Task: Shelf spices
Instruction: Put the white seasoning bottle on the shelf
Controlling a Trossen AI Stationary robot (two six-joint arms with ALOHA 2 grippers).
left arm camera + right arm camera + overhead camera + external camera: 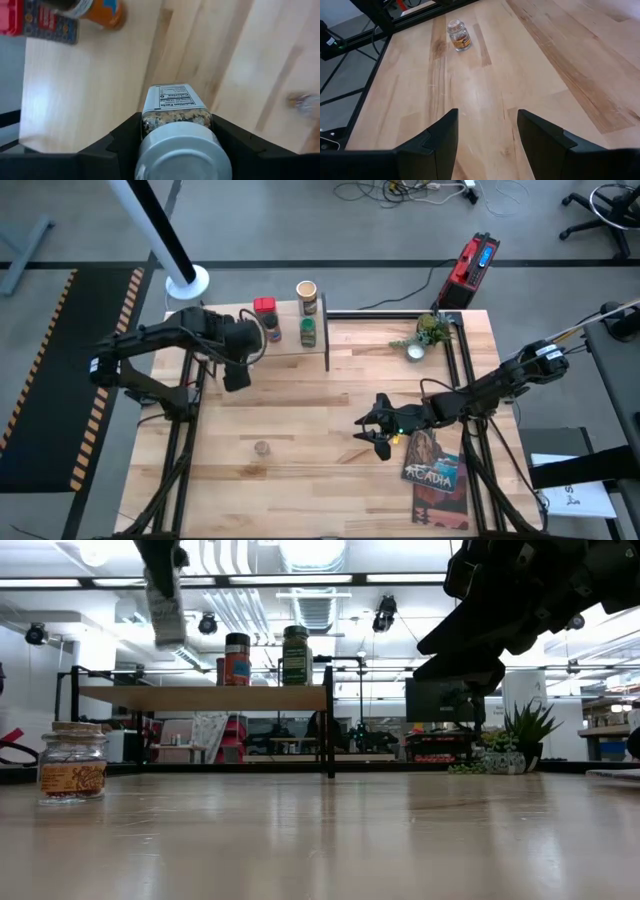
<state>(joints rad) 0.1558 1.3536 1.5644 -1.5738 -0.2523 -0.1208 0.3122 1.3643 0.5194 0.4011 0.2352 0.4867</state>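
Your left gripper (176, 131) has its fingers (122, 135) clamped on a white-capped jar (176, 117), held in the air over the tabletop (300, 430) just off the shelf (290, 340). On the shelf stand a red tin (264, 307), a brown jar (273, 330), a green-lidded jar (308, 331) and a tan canister (307, 293). Your right gripper (485, 132) hovers over the tabletop with fingers apart, gripping nothing, beside the book (437, 465). One small glass jar (458, 36) stands alone on the tabletop, well apart from the shelf.
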